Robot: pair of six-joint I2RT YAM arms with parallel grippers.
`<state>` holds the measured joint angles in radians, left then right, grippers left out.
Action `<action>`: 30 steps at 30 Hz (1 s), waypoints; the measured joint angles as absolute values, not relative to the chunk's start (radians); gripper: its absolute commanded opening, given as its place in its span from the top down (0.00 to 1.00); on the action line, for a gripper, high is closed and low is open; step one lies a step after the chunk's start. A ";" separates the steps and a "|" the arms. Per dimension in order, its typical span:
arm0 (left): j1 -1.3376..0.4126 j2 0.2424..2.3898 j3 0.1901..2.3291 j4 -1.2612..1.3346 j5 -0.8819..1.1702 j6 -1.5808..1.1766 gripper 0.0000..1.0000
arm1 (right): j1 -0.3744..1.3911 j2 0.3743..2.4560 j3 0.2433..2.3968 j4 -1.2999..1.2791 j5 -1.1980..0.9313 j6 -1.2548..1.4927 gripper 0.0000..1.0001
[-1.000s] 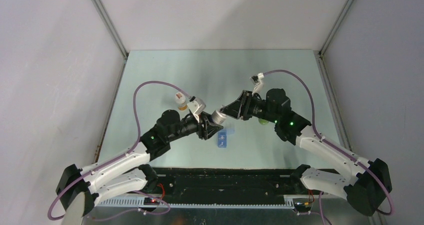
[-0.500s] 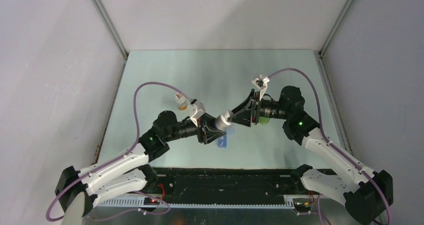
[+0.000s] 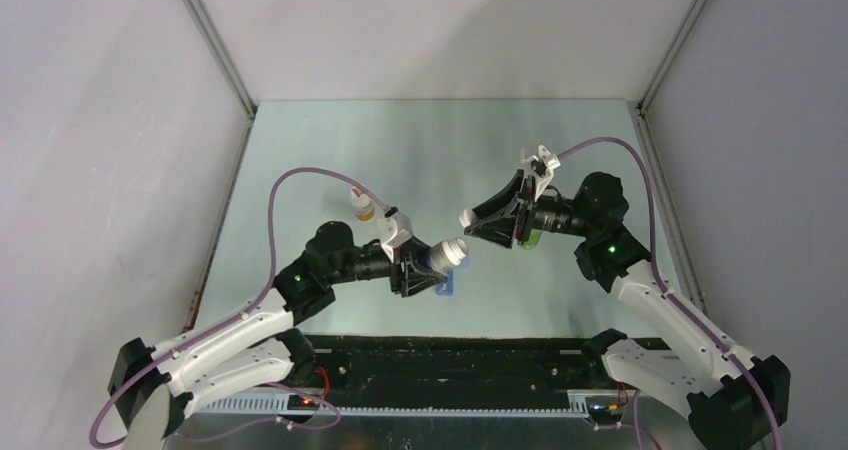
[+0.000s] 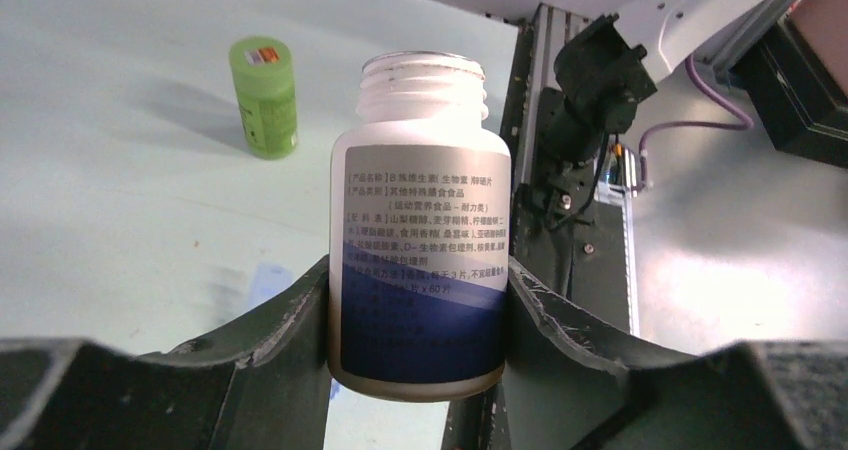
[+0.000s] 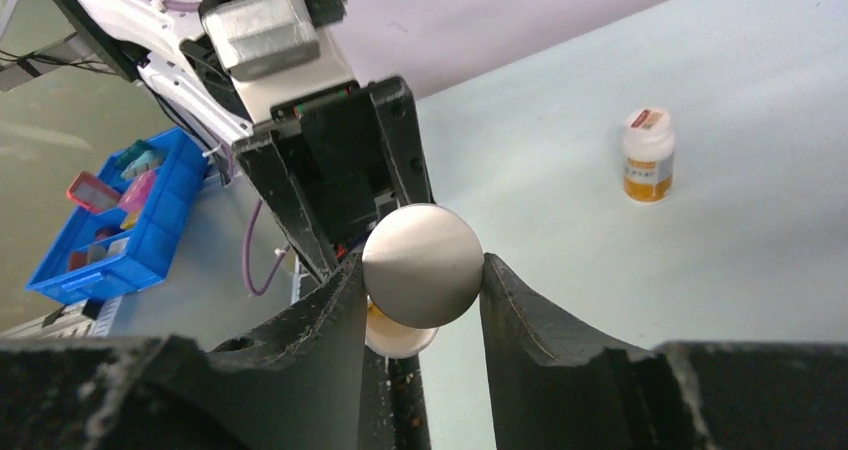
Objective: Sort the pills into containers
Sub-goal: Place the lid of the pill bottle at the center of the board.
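Moved: right gripper (image 3: 472,220) has drawn back from left gripper (image 3: 432,263), silver cap (image 5: 422,265) clamped in its fingers.
Left fingers: grasping the uncapped white bottle (image 4: 420,220).
Pill box (image 3: 448,288): just beneath the left fingers, partly hidden.
Count: three bottles, one cap, one box.
Views: green bottle (image 4: 264,95) clear from left wrist; orange bottle (image 5: 648,155) from right.

We make out rows of small Chinese print, with "B" and "60" among them, on the white bottle's (image 4: 420,240) grey-and-blue label; the green bottle's (image 4: 264,95) cap sticker is unreadable.
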<state>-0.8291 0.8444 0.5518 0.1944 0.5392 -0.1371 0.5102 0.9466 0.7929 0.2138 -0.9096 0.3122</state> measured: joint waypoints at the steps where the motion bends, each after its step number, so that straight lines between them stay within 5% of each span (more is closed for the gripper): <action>1: -0.829 0.846 0.552 0.182 0.543 -0.132 1.00 | 0.504 0.945 0.793 0.228 -0.904 0.313 0.75; 8: -0.829 0.852 0.552 0.152 0.542 -0.122 1.00 | 0.504 0.945 0.793 0.270 -0.833 0.332 0.72; 21: -0.829 0.810 0.425 0.208 0.236 -0.120 1.00 | 0.539 1.160 0.822 0.031 -0.083 0.373 0.74; 30: -0.829 0.793 0.344 0.271 0.144 -0.093 1.00 | 0.664 1.480 0.884 -0.042 0.215 0.358 0.69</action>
<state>-0.8291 0.7925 0.3439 0.2714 0.1440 -0.0933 0.6640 1.4803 0.8837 -0.0422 0.2146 0.3580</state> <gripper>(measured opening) 0.561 0.445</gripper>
